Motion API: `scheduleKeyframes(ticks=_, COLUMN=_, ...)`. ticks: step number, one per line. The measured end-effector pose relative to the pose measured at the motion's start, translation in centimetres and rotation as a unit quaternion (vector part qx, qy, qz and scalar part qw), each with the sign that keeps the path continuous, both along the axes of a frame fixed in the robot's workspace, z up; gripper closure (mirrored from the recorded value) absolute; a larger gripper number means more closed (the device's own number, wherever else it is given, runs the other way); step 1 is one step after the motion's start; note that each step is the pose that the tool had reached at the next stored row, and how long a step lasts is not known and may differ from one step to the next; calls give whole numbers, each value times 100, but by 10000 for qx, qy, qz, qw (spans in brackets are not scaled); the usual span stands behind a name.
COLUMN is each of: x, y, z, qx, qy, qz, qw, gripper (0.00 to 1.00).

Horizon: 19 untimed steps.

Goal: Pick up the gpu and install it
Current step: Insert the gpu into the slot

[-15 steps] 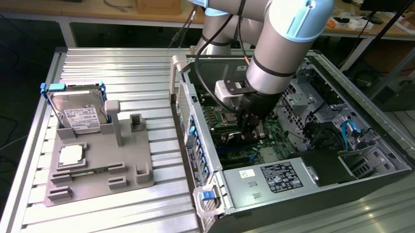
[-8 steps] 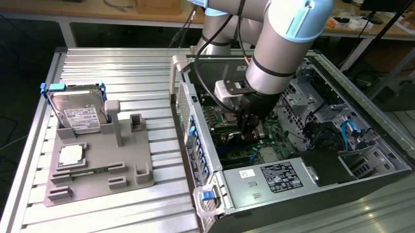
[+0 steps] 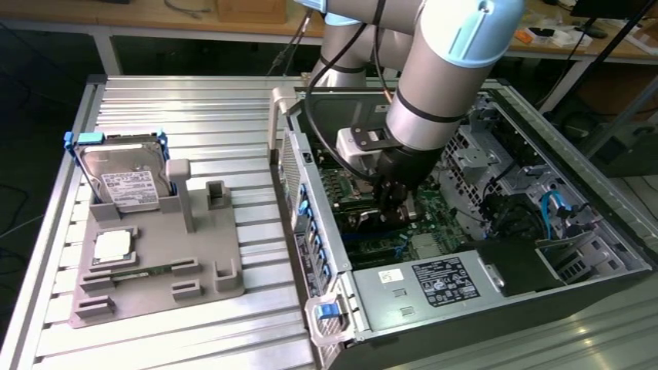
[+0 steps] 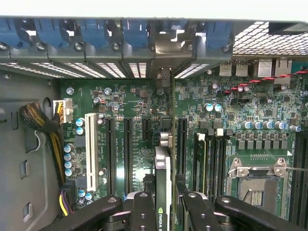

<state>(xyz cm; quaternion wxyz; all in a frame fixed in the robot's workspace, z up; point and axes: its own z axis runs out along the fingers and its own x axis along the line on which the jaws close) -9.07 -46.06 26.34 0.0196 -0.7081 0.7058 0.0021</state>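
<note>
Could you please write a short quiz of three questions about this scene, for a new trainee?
1. True or false: the tool is inside the open computer case, shut on the gpu.
2. What stands upright in the grey holder at the exterior view's left? A) a hard drive B) a fan C) a power supply
3. Fill in: in the wrist view, the gpu hangs edge-on above the green ____.

Key:
1. True.
2. A, the hard drive with a blue frame.
3. Motherboard, among its long dark slots.
</note>
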Motion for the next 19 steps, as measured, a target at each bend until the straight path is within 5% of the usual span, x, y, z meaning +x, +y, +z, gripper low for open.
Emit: scheduleKeyframes(ticks=19, x=-4, y=-20, z=-2, qx=0, qy=0, qz=-1, qw=10000, gripper=73)
